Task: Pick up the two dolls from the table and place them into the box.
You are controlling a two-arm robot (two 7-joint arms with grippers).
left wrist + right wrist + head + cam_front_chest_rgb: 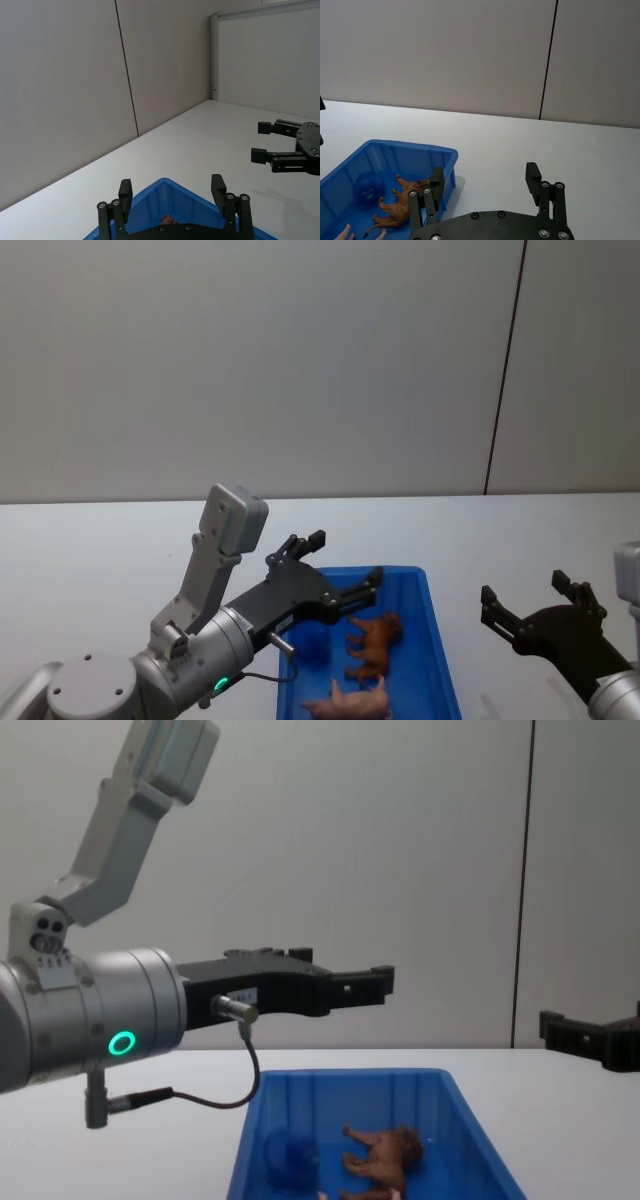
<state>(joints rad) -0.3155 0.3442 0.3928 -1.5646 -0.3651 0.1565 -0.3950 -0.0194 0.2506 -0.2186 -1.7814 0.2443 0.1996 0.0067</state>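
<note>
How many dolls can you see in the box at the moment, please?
2. The brown doll lies mid-box; the pink doll lies at the near end, cut off by the head view's edge. The left gripper hovers open above.

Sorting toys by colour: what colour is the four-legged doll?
Reddish-brown doll, clearest in the head view.

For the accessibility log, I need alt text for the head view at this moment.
Both dolls, a brown animal and a pink one, lie inside the blue box on a white table. The left gripper is open above the box's far left corner, and the right gripper is open over the table right of it.
</note>
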